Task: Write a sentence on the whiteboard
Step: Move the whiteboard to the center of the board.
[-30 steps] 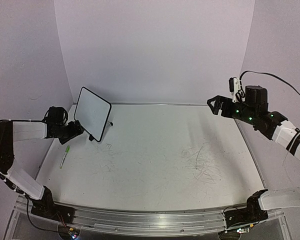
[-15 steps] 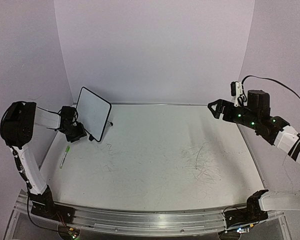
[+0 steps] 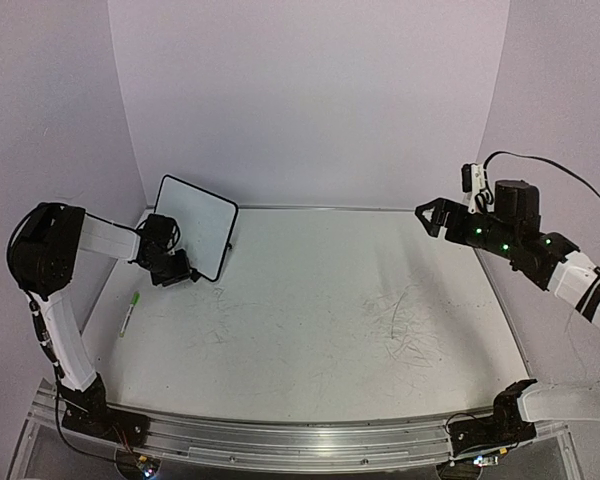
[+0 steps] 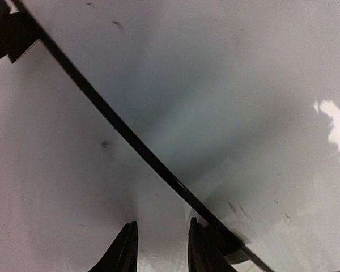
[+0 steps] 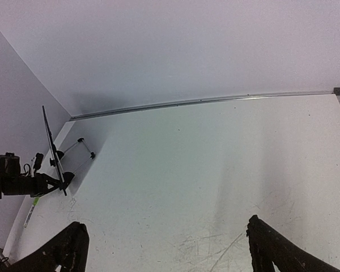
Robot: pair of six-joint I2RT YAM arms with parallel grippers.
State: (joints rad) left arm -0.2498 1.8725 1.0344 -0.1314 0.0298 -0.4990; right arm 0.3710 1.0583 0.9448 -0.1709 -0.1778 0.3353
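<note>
**Left pincer down at the whiteboard's bottom edge**

The whiteboard [image 3: 195, 225] stands propped upright at the far left of the table [image 3: 310, 300]. The left gripper [image 3: 175, 270] sits low at its near bottom corner, fingers drawn narrow right by the black frame. Whether they actually pinch it, I cannot tell. A green marker [image 3: 128, 313] lies nearer, along the left edge. Over on the right, the right gripper [image 3: 428, 214] hangs spread wide, holding nothing.
</note>
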